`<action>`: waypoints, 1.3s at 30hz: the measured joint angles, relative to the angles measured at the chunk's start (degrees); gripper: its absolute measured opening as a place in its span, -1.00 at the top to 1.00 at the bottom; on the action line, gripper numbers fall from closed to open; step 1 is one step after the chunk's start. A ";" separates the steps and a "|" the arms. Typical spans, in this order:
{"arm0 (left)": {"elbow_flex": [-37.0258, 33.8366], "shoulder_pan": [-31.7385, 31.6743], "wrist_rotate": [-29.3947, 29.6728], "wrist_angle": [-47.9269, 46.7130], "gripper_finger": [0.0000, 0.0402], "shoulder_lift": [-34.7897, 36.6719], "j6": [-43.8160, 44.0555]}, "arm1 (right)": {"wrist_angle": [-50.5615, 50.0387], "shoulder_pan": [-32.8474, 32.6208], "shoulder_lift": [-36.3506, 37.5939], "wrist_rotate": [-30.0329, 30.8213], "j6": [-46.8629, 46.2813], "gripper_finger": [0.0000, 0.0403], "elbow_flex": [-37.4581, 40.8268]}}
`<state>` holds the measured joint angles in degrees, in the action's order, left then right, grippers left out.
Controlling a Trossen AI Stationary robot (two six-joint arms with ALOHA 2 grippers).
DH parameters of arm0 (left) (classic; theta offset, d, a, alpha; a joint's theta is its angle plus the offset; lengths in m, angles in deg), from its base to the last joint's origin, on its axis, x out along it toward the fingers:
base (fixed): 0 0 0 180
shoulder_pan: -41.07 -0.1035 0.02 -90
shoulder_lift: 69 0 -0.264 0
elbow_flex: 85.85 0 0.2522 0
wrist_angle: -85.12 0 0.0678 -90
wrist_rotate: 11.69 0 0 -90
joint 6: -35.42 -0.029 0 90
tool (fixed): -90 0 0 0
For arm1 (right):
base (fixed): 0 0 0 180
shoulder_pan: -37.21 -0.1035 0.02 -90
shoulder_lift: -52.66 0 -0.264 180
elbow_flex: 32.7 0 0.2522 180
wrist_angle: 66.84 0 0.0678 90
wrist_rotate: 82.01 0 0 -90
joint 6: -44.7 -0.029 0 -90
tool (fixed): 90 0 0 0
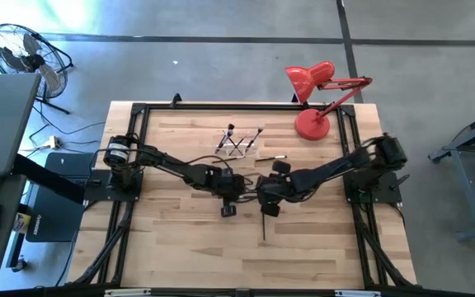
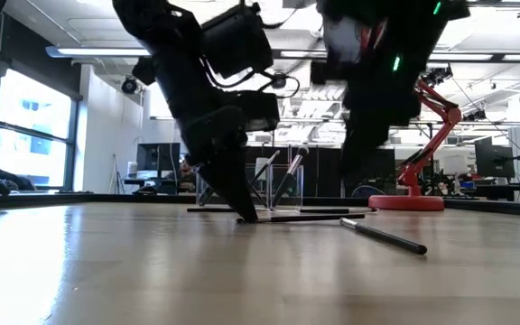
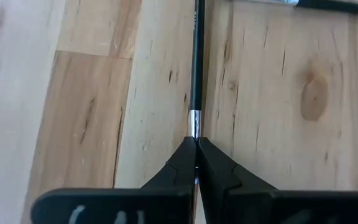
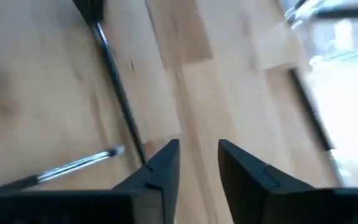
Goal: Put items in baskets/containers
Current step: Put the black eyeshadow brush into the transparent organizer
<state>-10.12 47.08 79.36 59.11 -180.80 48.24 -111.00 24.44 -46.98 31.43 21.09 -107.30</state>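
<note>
With a loose brush (image 2: 382, 236) lying nearest on the worktop (image 1: 180, 247), the left gripper (image 3: 196, 163) is clenched on another brush (image 3: 196, 74) that should lift level toward the clear holder (image 1: 237, 145) beyond, while the right gripper (image 4: 197, 163) hangs released, grasping nothing.

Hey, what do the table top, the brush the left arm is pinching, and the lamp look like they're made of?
Table top: looks like pale wood planks with a smooth finish; grain, knots and plank seams show.
Brush, pinched in the left gripper: dark glossy handle, plastic or lacquered wood, hard to tell; the bright silvery band looks like metal.
Lamp: glossy red, probably painted metal or plastic.
</note>
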 joint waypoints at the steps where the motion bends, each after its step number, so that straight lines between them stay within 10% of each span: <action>1: 0.00 -0.40 -1.43 0.16 1.00 0.00 0.82 | -0.58 -0.17 1.35 0.68 -0.39 0.44 -0.17; 14: 3.46 -5.96 -14.13 -0.39 1.00 0.10 4.61 | -4.63 -3.87 11.31 6.36 3.13 0.37 -0.17; 39: 11.96 -6.81 -18.76 -7.96 1.00 0.09 2.03 | 0.32 -6.51 3.48 5.23 7.70 0.38 -0.17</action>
<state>1.84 40.27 60.60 51.15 -180.72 50.27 -110.67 17.93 -43.50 36.66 28.79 -107.47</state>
